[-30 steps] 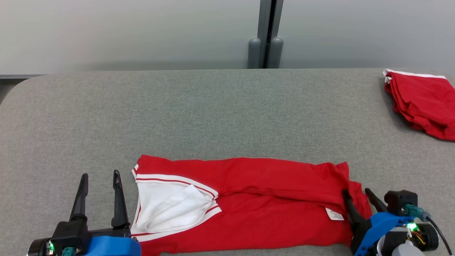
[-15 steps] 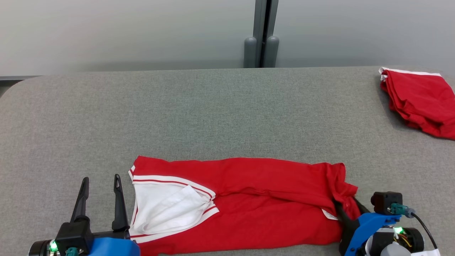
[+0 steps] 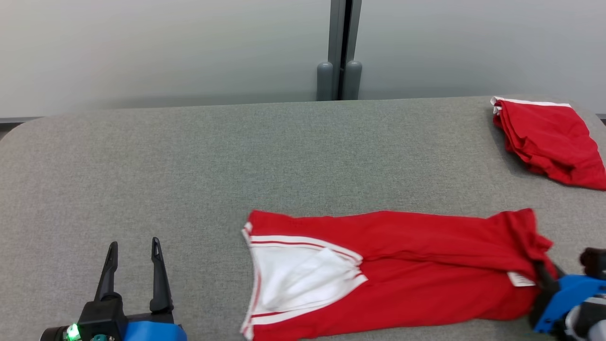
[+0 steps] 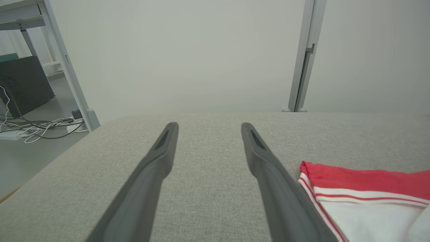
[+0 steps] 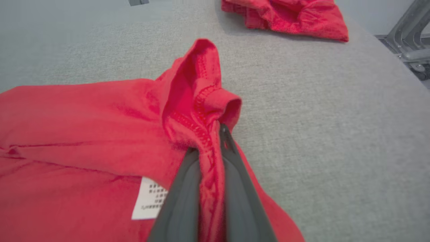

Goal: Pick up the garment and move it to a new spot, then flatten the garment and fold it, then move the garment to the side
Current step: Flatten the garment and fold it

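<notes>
- Your right gripper (image 5: 208, 141) stood wide open a second ago. It is now clamped on the garment (image 3: 402, 274). In the right wrist view a ridge of its hem (image 5: 205, 97) is pinched between the two dark fingers, just beside the white care label (image 5: 147, 198).
- With that hold made, the garment has slid to the right across the grey table (image 3: 189, 166). Its white neck panel (image 3: 303, 279) lay just beside your left gripper (image 3: 133, 246) before and now sits well apart from it. The head camera turned a little as well, but the gap that opened is far larger than that shift.
- Your left gripper is as it was: fingers spread, nothing between them, over bare table.
- The garment lies along the near edge of the table, doubled lengthwise. Its neck end is to the left and its hem end is bunched and lifted at the right gripper.
- In the head view the right gripper sits at the frame's edge, so you cannot tell whether it has caught both layers or only the top one.
- A second red garment (image 3: 549, 142) lies folded at the far right corner. I judge that you are now dragging this one to a new spot on that side.
- Because you are pulling from one end only, watch that the lengthwise fold does not open.
</notes>
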`<state>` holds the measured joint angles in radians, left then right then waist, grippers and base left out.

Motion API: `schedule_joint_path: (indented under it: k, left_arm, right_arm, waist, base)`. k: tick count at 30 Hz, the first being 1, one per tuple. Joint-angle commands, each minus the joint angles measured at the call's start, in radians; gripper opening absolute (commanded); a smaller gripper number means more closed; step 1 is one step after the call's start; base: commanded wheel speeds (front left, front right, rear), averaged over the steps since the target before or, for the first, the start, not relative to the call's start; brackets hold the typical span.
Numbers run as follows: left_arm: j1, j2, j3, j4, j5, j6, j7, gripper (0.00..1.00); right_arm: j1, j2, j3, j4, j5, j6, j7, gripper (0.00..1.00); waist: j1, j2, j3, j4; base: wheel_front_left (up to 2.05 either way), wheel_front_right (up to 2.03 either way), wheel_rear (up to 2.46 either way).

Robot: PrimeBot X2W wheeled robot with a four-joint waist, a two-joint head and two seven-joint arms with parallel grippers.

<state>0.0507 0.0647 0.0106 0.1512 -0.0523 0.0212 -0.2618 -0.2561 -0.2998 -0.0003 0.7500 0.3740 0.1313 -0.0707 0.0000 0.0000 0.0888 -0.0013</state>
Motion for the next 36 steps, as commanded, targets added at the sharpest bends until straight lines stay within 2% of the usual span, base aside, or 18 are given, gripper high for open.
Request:
schedule_joint_path:
  k: [1, 6, 13, 26, 32, 36]
  left_arm:
    - [0.009, -0.001, -0.005, -0.005, 0.001, 0.004, -0.004, 1.0]
    - [0.001, -0.003, 0.004, 0.009, -0.004, -0.007, -0.004, 1.0]
    - [-0.003, -0.005, 0.021, 0.024, 0.0, -0.026, -0.004, 1.0]
    - [0.012, -0.011, 0.02, 0.041, 0.007, -0.037, -0.004, 1.0]
    - [0.013, -0.012, 0.013, 0.04, 0.01, -0.039, -0.004, 1.0]
    - [0.008, -0.012, 0.006, 0.043, 0.012, -0.044, -0.004, 1.0]
  right_arm:
    - [0.01, -0.029, -0.015, -0.005, 0.009, -0.001, 0.004, 0.0]
    - [0.013, -0.075, -0.031, -0.025, 0.012, -0.001, 0.034, 0.0]
    - [0.022, -0.031, 0.007, -0.094, 0.043, 0.0, 0.054, 0.0]
    - [0.056, 0.129, 0.167, -0.323, 0.085, 0.0, 0.096, 0.0]
    - [0.031, 0.208, 0.242, -0.35, 0.091, 0.0, 0.105, 0.0]
    - [0.007, 0.236, 0.298, -0.339, 0.1, 0.0, 0.097, 0.0]
  waist:
    - [0.0, 0.0, -0.001, -0.003]
    - [0.0, 0.0, -0.001, -0.012]
    - [0.0, 0.0, -0.009, -0.025]
    - [0.0, 0.0, -0.03, -0.019]
    - [0.0, 0.0, -0.033, 0.009]
    - [0.0, 0.0, -0.031, 0.033]
  base:
    - [0.0, 0.0, 0.0]
    - [0.0, 0.0, 0.0]
    - [0.0, 0.0, 0.0]
    - [0.0, 0.0, 0.0]
    - [0.0, 0.0, 0.0]
    - [0.0, 0.0, 0.0]
